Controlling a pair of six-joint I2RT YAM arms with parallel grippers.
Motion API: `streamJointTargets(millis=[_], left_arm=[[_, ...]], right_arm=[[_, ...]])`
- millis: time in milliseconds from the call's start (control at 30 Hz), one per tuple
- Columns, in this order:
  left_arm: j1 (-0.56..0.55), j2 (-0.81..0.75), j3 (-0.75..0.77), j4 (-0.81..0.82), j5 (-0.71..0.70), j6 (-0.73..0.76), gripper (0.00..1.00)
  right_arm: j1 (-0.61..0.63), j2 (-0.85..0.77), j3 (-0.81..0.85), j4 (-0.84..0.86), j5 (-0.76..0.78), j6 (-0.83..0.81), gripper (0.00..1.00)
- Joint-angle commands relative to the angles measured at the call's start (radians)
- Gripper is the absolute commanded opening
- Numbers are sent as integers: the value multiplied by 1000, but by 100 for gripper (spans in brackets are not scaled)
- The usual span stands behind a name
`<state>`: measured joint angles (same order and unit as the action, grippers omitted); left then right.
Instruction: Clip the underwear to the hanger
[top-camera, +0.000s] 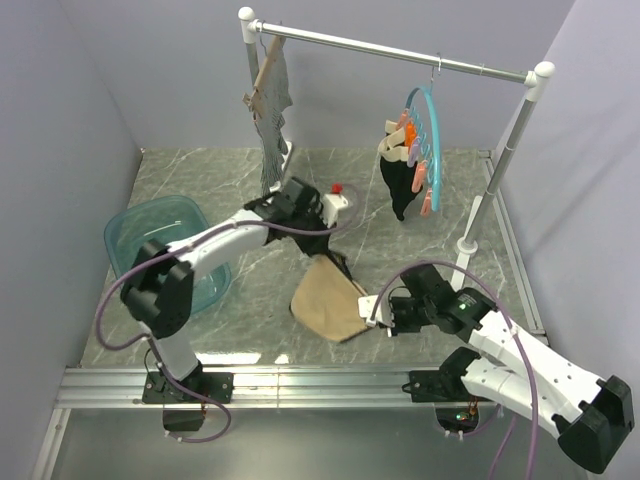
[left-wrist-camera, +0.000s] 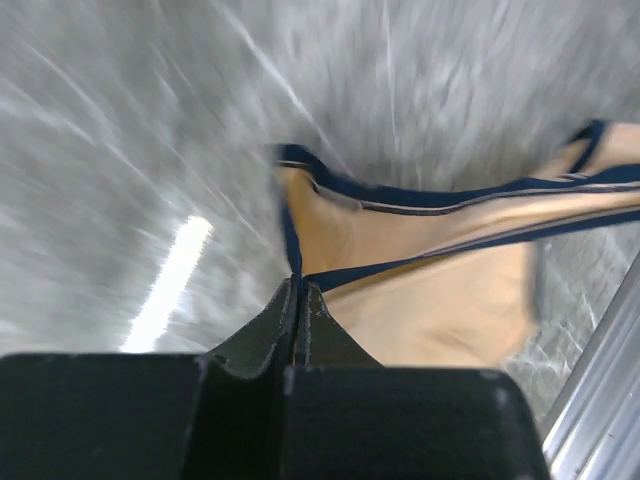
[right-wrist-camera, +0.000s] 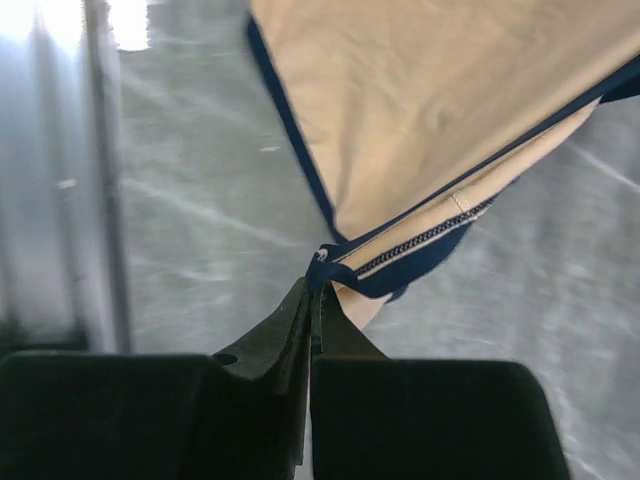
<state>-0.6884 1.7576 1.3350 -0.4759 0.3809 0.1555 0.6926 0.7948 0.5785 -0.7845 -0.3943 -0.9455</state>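
Grey marbled worktop (top-camera: 420, 255) carries a teal plastic basin (top-camera: 160, 228) at centre left; a drying rack (top-camera: 380, 47) stands toward the back.

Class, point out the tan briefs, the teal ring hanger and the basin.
Tan dark-trimmed fabric briefs (top-camera: 328, 300): top external view, panel's middle.
Teal plastic ring hanger with clips (top-camera: 436, 125): top external view, hoop's right curve.
Translucent teal plastic basin (top-camera: 165, 215): top external view, inner wall.

Top camera looks down — wrist cameras close on shared underwear (top-camera: 330, 298).
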Motion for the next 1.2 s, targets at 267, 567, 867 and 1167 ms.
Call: streamJointTargets(millis=[267, 567, 867, 1167], left_arm=[[159, -226, 72, 152, 21, 167, 0], [158, -510, -334, 153, 228, 449, 0], [-5, -630, -516, -47, 225, 623, 63], [-17, -461, -393, 11, 194, 460, 54]], right_arm=[[-284, 262, 438, 122, -1, 64, 0], [-191, 179, 281, 62, -23, -160, 0], [148, 145, 46, 114, 78, -196, 0], [165, 169, 67, 114, 75, -145, 0]])
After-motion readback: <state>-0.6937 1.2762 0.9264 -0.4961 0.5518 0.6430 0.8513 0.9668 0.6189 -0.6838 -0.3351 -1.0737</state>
